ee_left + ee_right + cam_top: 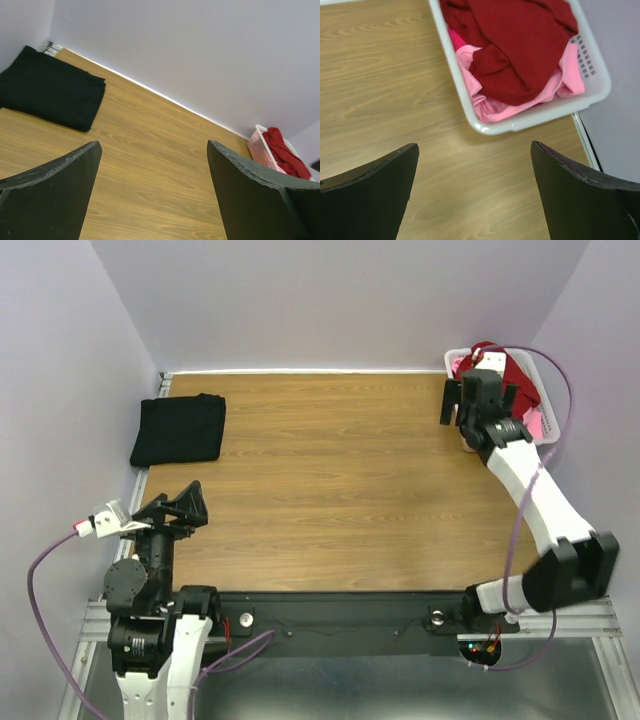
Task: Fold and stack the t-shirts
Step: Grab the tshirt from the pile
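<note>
A black t-shirt (178, 428) (50, 92) lies folded flat at the back left corner of the wooden table (330, 470). At the back right, a dark red t-shirt (515, 370) (515, 45) is heaped on bright pink t-shirts (495, 105) in the white basket (548, 435) (540, 117). My right gripper (478, 405) (474, 146) hovers open over bare wood just in front of the basket's near left corner. My left gripper (190, 505) (154, 144) is open at the near left, empty, well short of the black t-shirt.
Lilac walls close in the table at the back and on both sides. The basket (262, 147) sits tight against the right wall. A purple cable (560, 380) loops over the basket from the right arm. A metal rail (300, 620) runs along the table's near edge.
</note>
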You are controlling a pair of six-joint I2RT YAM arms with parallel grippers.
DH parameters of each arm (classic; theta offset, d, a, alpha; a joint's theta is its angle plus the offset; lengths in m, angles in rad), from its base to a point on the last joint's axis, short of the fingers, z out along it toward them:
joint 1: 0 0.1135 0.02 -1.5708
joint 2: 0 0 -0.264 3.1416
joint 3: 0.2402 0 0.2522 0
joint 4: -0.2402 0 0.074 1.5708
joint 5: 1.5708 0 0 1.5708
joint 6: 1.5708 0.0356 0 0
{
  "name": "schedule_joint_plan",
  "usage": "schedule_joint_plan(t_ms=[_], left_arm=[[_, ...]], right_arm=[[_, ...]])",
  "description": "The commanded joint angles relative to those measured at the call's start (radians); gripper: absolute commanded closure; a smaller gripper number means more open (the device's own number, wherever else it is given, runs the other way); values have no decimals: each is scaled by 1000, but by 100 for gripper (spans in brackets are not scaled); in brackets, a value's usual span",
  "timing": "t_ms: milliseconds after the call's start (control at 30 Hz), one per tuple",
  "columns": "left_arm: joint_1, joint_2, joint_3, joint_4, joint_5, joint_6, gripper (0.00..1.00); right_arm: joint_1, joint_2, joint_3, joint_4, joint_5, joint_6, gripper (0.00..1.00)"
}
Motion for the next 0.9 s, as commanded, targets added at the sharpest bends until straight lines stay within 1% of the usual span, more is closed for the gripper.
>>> schedule_joint_plan(t_ms=[0,33,67,100,133,200,233,333,367,433,667,767,867], left_arm=[[0,-16,-16,59,84,-57,1],[0,-10,-20,58,96,-59,1],[0,-8,-32,62,96,-64,1],[0,-5,-43,70,96,-71,1],[0,-5,-60,77,96,-77,1],[0,3,-69,87,81,-96,1],[0,7,-69,84,60,-119,2],[0,32,-63,79,56,-119,2],[0,35,-66,73,52,-116,1],[0,50,-66,70,41,-114,2],[0,76,-77,104,20,-127,2],[0,98,-78,110,26,-104,1],[0,115,-78,120,23,-97,1]], right_arm=[[-159,138,180,54,-57,33,7],[-184,216,208,56,-73,39,11],[-204,252,242,56,-83,41,11],[-236,327,299,56,-96,42,12],[-268,359,330,57,-105,41,13],[-296,430,389,56,-151,36,19],[-305,453,447,56,-162,33,21],[-337,546,520,57,-212,19,29],[-345,569,560,56,-218,21,30],[-357,629,583,56,-240,18,33],[-362,712,571,56,-283,10,34],[-360,722,558,56,-291,10,40],[-360,725,548,56,-297,4,43]])
